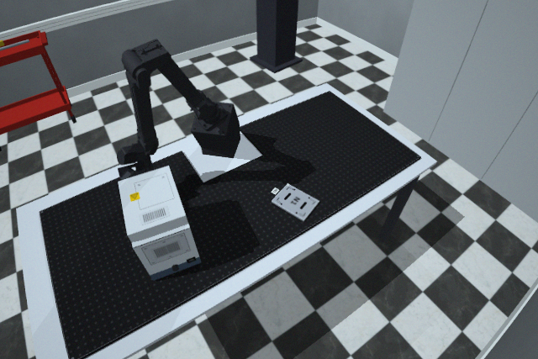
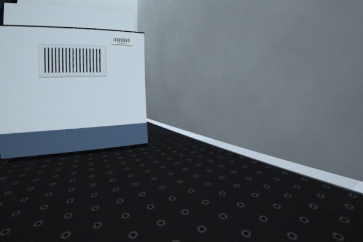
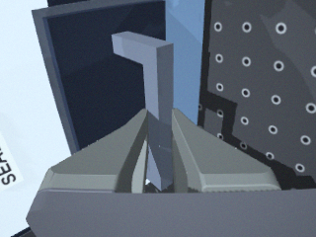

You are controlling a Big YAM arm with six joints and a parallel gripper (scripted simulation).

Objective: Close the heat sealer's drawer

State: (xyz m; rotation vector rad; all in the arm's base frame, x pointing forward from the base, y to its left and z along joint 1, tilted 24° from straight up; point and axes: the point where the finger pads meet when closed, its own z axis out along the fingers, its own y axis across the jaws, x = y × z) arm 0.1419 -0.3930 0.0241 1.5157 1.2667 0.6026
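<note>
The heat sealer is a white box with a blue base band, standing at the mat's front left. Its vented face also shows in the exterior view. I see no drawer standing out of it, and I cannot make out its light. My gripper hangs behind the sealer, left of a white sheet lying on the mat. In the wrist view the gripper is shut on a grey L-shaped bar, which reaches to a dark, rimmed frame. A pale blue strip lies beside the frame.
A small grey slotted plate with a tiny tag lies right of the mat's centre. A white surface with printed letters fills the left of the wrist view. The arm's base stands on the white sheet.
</note>
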